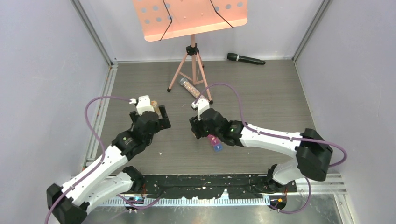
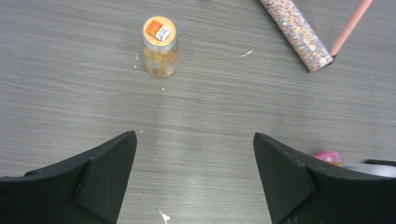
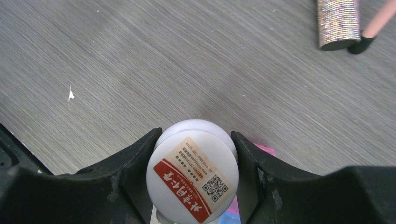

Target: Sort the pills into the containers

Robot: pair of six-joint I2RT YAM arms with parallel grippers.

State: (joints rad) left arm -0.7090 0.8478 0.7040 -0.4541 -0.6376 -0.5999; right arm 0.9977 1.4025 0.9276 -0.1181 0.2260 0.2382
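Observation:
The pill-box strip (image 1: 215,143), pink, purple and blue, lies on the grey table just under my right gripper (image 1: 201,133). Its pink end shows in the right wrist view (image 3: 264,149) and in the left wrist view (image 2: 328,156). My right gripper (image 3: 195,135) is shut on a white round bottle (image 3: 192,179) with a red and tan label, held above the strip. My left gripper (image 2: 194,137) is open and empty. A small amber bottle with an orange cap (image 2: 159,46) stands upright ahead of it, apart from the fingers, and also shows in the top view (image 1: 155,108). No loose pills show.
A long clear tube of speckled beads (image 1: 190,87) lies by the pink tripod (image 1: 192,70) of a music stand at the back; it also shows in the left wrist view (image 2: 299,35). A black microphone (image 1: 245,59) lies at the back right. Walls close in both sides.

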